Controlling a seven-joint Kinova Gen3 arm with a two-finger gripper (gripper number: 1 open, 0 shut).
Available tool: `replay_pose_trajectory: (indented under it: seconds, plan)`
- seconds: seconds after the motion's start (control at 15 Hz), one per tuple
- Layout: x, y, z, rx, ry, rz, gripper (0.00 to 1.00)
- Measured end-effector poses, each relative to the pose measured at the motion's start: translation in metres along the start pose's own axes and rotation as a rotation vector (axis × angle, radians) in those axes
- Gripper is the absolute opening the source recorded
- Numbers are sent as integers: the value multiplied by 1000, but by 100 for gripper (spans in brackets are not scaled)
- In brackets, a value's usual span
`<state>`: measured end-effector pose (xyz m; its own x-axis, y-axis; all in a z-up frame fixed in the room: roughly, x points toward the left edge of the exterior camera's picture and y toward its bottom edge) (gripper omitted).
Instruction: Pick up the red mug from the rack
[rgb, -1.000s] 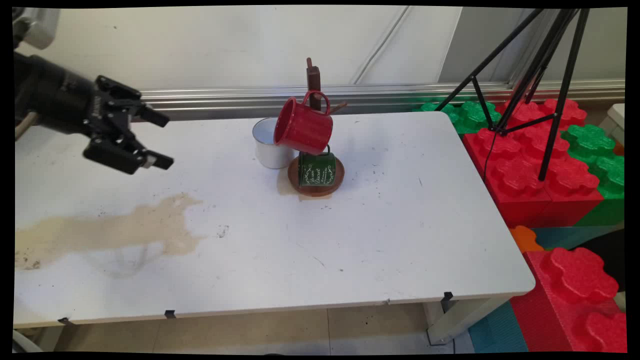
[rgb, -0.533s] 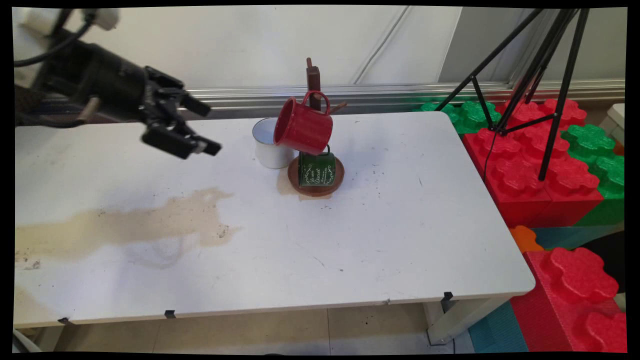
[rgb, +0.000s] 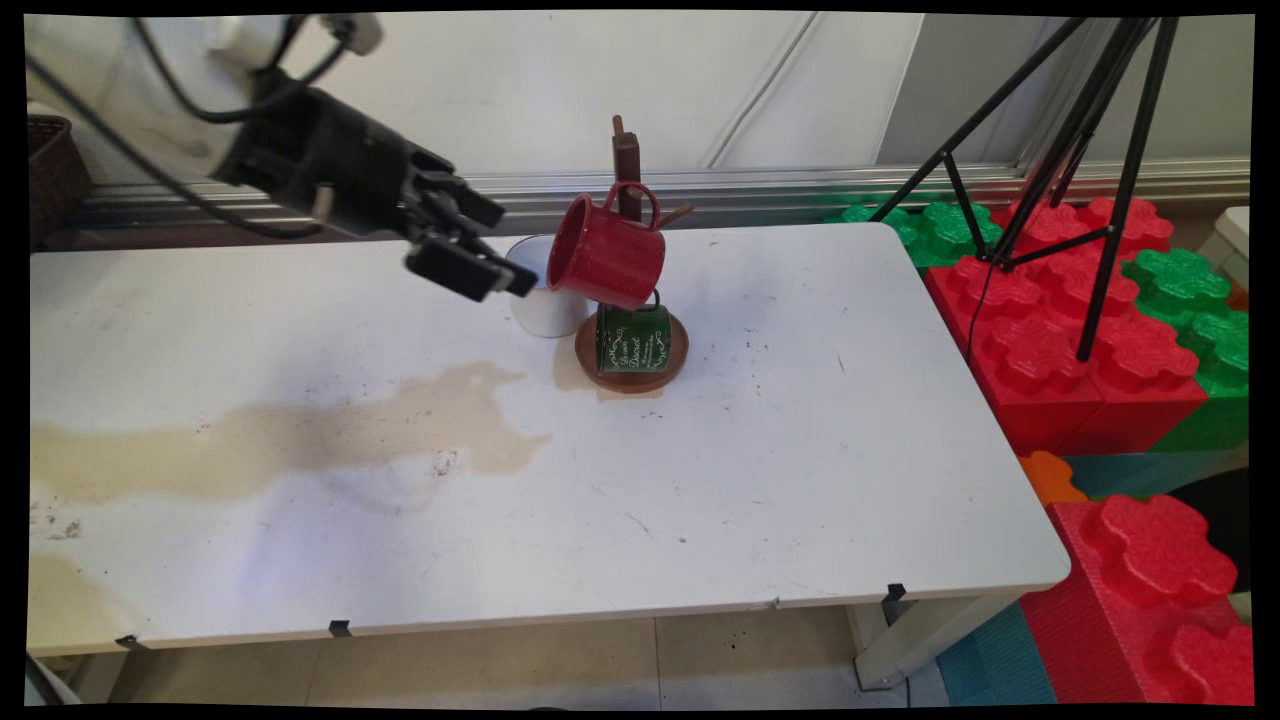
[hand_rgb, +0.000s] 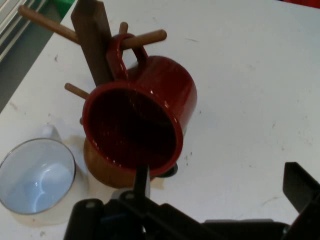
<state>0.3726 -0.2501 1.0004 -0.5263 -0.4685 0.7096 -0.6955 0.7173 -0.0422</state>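
A red mug (rgb: 607, 250) hangs by its handle from a peg of a dark wooden mug tree (rgb: 627, 160), tilted with its mouth toward the left. Below it a green mug (rgb: 633, 340) with white lettering sits at the tree's round base (rgb: 672, 368). A white mug (rgb: 535, 295) stands upright on the table just left of the base. My gripper (rgb: 515, 252) is open, just left of the red mug's rim and in front of the white mug. In the hand view the red mug (hand_rgb: 145, 120) faces me mouth-on, the white mug (hand_rgb: 35, 175) lies lower left, and one finger (hand_rgb: 141, 182) rises below the red rim.
My arm's brownish shadow (rgb: 300, 435) spreads over the left half of the white table (rgb: 800, 480). A black tripod (rgb: 1090, 150) stands on large red and green foam blocks (rgb: 1060, 330) off the table's right edge. A metal rail (rgb: 780, 185) runs along the wall behind.
My gripper has travelled right across the table from the far left, up to the red mug's rim. It has stayed open. The mugs and tree have not moved.
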Motion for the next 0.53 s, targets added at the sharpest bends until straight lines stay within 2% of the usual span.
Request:
replay_pose_trajectory:
  seconds: [0.53]
  plan:
    - [11, -16, 61, -28, 0, -38, 100]
